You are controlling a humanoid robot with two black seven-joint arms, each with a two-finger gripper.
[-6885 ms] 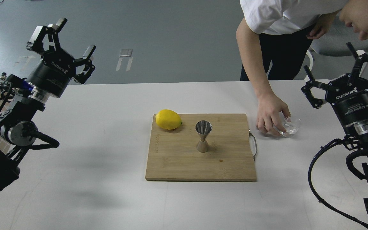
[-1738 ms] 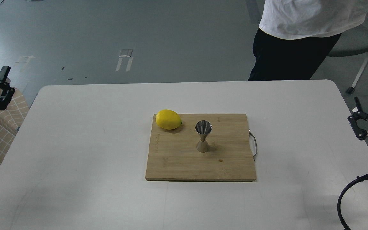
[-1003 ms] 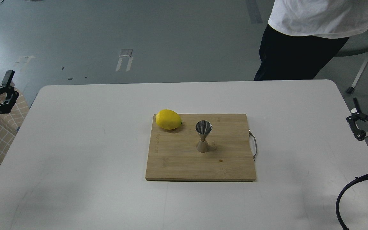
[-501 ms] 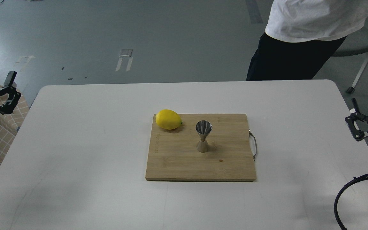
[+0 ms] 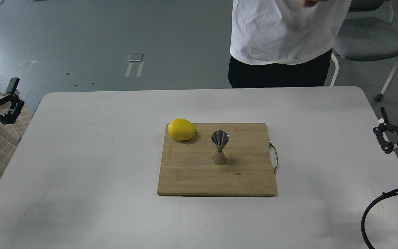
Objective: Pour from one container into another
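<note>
While the steel jigger (image 5: 220, 147) stands upright on the wooden cutting board (image 5: 192, 173), both arms sit at the outer edges of the head view, well apart from it. The jigger occupies the middle of the board, its wider cone opening upward and its narrow waist above the smaller base cone. A yellow lemon (image 5: 182, 129) lies at the board's far left corner, near the jigger but not touching it. The board rests on the white table (image 5: 81, 155), with a metal handle (image 5: 274, 156) on its right edge.

The left gripper (image 5: 3, 103) is only partly in frame at the left edge, beyond the table's side; one finger points up and a second linkage shows below it, but whether the fingers stand apart or together cannot be told. The right gripper (image 5: 390, 133) is likewise cut off at the right edge, beside the table's right side; one finger and its linkage are visible, and its state cannot be told either. Neither gripper holds anything that can be seen.

A person in a white shirt (image 5: 282, 31) stands behind the far edge of the table, with a grey chair (image 5: 371, 38) to the right.
</note>
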